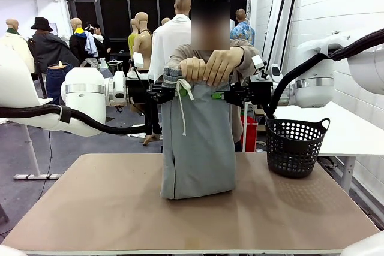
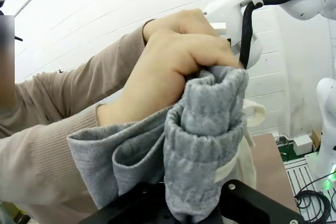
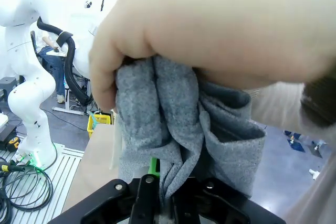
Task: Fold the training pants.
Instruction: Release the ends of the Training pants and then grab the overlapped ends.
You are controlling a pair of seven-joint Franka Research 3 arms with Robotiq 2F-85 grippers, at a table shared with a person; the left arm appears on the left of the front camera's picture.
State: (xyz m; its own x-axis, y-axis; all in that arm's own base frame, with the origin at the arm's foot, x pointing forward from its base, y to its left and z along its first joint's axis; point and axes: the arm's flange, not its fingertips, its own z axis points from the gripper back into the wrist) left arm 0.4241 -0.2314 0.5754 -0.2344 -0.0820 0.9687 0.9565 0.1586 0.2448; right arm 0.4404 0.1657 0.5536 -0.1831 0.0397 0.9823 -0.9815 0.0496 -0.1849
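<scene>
Left of centre in the front view, the left end effector (image 1: pixel 162 93) is clamped on one edge of the waistband of the training pants (image 1: pixel 198 142). The pants hang mid-frame, lower end resting on the desk (image 1: pixel 90 208). A person's hands (image 1: pixel 207 67) grip the waistband's top. The right end effector (image 1: pixel 222 95) pinches the opposite edge. A black basket (image 1: pixel 296 147) stands at the right.

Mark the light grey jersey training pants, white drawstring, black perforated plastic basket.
training pants (image 1: pixel 198 148), front view, hanging leg fabric
white drawstring (image 1: pixel 182 115), front view, dangling strand
black basket (image 1: pixel 294 148), front view, side wall
</scene>
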